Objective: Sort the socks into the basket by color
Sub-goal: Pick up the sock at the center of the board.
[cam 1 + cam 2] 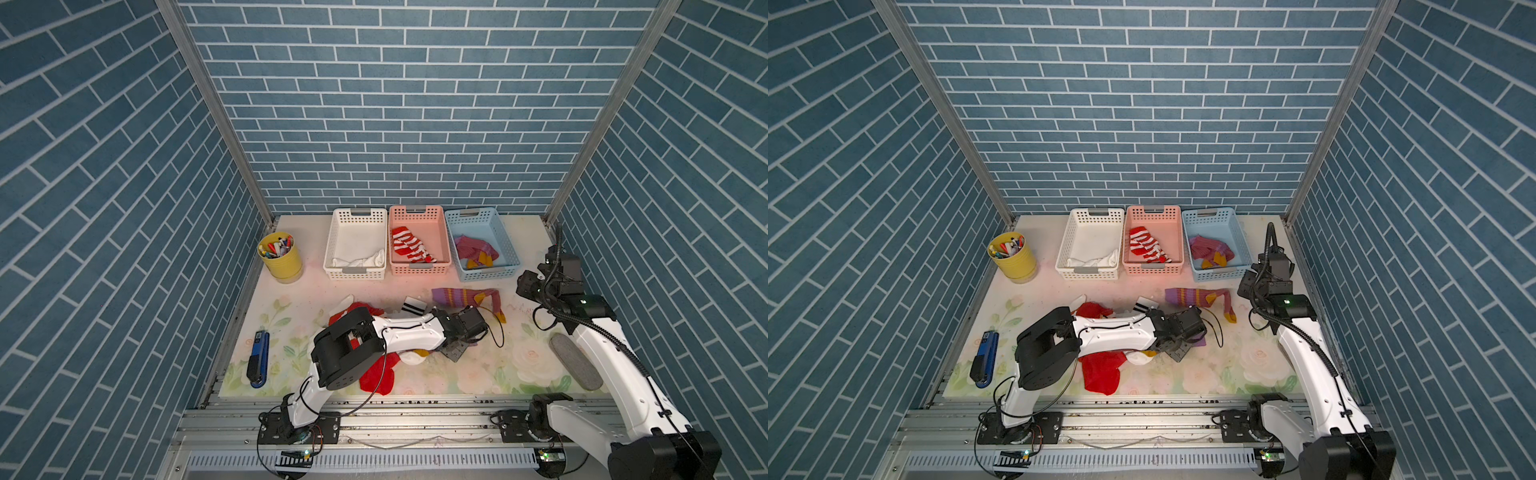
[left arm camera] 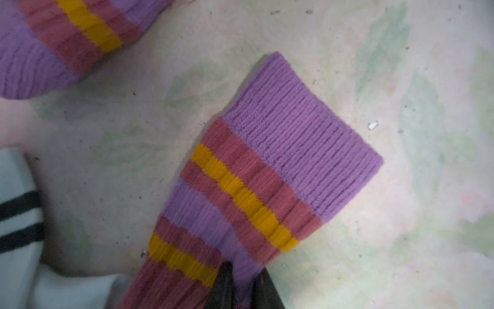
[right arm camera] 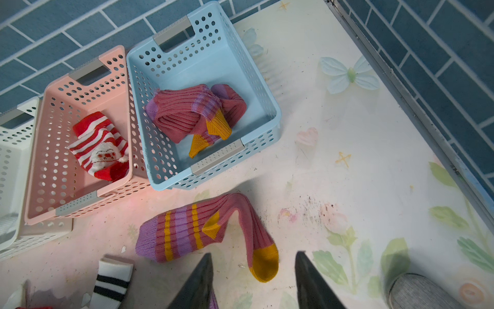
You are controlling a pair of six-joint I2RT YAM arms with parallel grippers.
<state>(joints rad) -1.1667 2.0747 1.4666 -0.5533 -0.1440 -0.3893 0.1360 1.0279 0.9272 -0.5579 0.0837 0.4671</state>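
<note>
The left fingers (image 2: 222,291) pinch the purple sock (image 2: 267,174), which stretches away cuff-first, its foot cut off; the right fingers (image 3: 197,289) spread empty.

Two top views, side by side, look down from high over the front rail (image 1: 415,415) toward the blue brick wall (image 1: 395,124), taking in the whole desk (image 1: 478,374). The left wrist camera hovers very close above the desk, its frame filled by a mauve-purple sock (image 2: 267,174) just past the left fingers (image 2: 220,291). The right wrist camera sits higher, facing the blue basket (image 3: 276,117) and pink basket (image 3: 42,133); it shares a banded white sock (image 3: 109,283) with every other view.
</note>
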